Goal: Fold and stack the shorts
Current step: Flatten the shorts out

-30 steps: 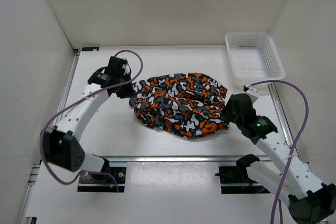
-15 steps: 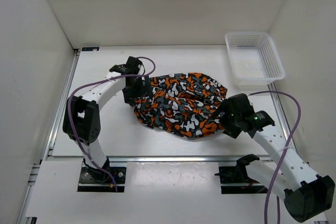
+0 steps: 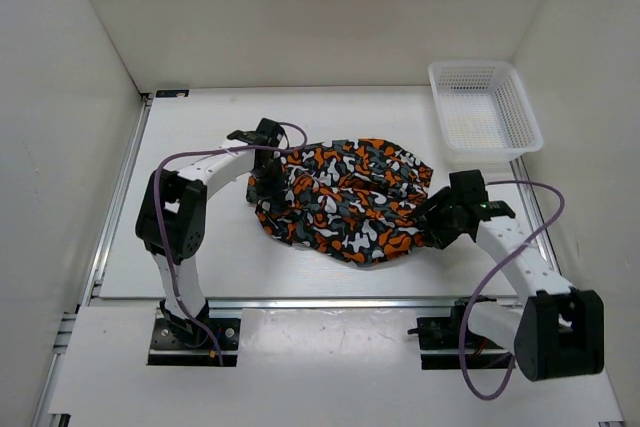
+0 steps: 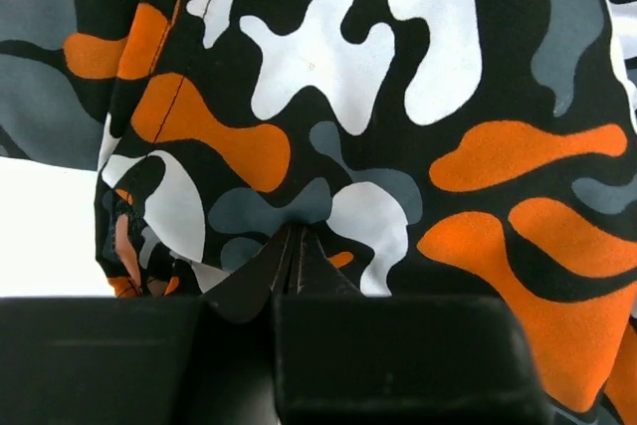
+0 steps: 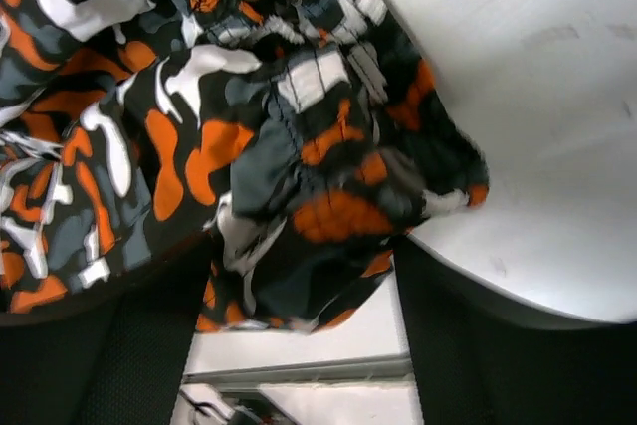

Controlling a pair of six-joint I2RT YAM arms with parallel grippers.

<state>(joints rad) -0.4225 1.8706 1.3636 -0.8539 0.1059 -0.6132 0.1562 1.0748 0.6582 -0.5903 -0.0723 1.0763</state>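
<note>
Close in, my left jaws are pressed together on a pinch of the shorts (image 4: 398, 97) at their left edge, while my right jaws straddle the bunched right edge; whether they bite, I cannot tell. The shorts lie crumpled mid-tabletop (image 3: 200, 247), not yet folded. Next, I judge, both ends need lifting and spreading flat. Farther off stands the white basket (image 3: 484, 112).

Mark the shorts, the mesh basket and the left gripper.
shorts (image 3: 345, 197): top external view, middle of the crumpled fabric.
white mesh basket (image 3: 485, 119): top external view, its bare floor.
left gripper (image 4: 296, 238): left wrist view, where the fingertips pinch the fabric.
</note>
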